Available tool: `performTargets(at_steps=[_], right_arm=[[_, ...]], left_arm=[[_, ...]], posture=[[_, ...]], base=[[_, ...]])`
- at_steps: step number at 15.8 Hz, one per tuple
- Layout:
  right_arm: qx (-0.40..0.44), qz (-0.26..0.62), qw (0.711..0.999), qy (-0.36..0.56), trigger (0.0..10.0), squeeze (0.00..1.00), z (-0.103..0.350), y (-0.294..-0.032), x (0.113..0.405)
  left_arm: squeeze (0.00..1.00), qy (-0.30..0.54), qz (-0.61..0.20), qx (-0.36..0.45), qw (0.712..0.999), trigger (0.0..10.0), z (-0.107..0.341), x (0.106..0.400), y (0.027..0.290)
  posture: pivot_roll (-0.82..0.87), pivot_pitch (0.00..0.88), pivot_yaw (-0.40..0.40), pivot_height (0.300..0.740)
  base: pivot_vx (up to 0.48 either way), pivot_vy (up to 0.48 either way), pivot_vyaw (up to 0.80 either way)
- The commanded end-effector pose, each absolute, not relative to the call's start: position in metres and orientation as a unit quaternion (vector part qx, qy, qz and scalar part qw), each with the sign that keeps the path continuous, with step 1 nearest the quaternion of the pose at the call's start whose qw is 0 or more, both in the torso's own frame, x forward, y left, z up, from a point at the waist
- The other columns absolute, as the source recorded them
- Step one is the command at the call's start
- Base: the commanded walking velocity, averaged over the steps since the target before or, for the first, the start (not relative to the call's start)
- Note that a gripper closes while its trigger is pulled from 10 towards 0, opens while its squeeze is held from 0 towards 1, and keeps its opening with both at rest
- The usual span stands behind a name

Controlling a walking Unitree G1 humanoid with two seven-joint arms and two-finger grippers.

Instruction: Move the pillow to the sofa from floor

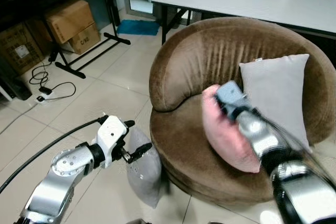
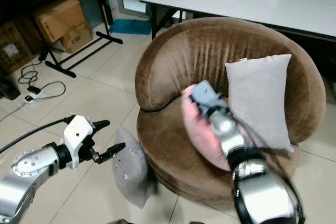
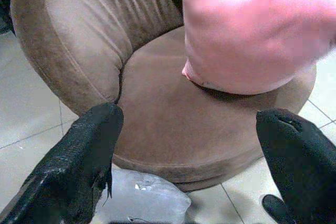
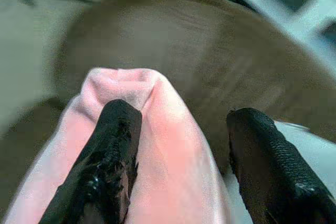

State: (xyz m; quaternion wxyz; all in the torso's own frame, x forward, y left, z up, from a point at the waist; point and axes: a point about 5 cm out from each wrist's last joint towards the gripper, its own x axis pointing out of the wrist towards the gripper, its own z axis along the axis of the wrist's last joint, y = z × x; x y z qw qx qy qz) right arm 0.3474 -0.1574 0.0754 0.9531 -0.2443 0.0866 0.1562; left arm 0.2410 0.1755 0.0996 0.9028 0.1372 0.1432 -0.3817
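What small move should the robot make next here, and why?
Probably lower the pink pillow onto the sofa seat: the right gripper still holds it by its top. A grey pillow on the floor waits by the open left gripper.

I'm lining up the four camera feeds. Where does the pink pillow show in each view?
Left eye: pink pillow over the seat, centre-right.
Right eye: at centre, behind the right arm.
Left wrist: upper right, held over the seat.
Right wrist: lower centre.
Shared landmark: brown sofa.
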Motion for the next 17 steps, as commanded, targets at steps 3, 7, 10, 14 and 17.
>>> performTargets(at_steps=[3,7,10,14,17], right_arm=[[-0.251,0.208,0.938,0.119,10.0,0.00,0.051,-0.150,0.329],[-0.273,0.236,0.918,0.164,10.0,0.00,0.042,-0.151,0.324],[-0.282,0.239,0.913,0.172,0.0,0.00,0.041,-0.149,0.324],[-0.286,0.238,0.911,0.178,0.0,0.00,0.042,-0.148,0.326],[-0.288,0.239,0.910,0.181,0.0,0.00,0.042,-0.148,0.326]], left_arm=[[0.00,0.150,-0.386,0.136,0.900,10.0,0.098,0.240,0.174],[0.00,0.149,-0.381,0.135,0.902,10.0,0.097,0.241,0.174],[0.00,0.147,-0.377,0.135,0.904,10.0,0.097,0.242,0.174],[0.00,0.145,-0.373,0.137,0.906,10.0,0.097,0.243,0.174],[0.00,0.145,-0.372,0.137,0.907,10.0,0.097,0.243,0.174]], posture=[[-0.08,0.000,0.061,0.740],[-0.08,0.000,0.055,0.740],[-0.08,0.000,0.051,0.740],[-0.07,0.000,0.047,0.740],[-0.07,0.000,0.047,0.740]], base=[[0.000,0.000,0.00],[0.000,0.000,0.00],[0.000,0.000,0.00],[0.000,0.000,0.00],[0.000,0.000,0.00]])
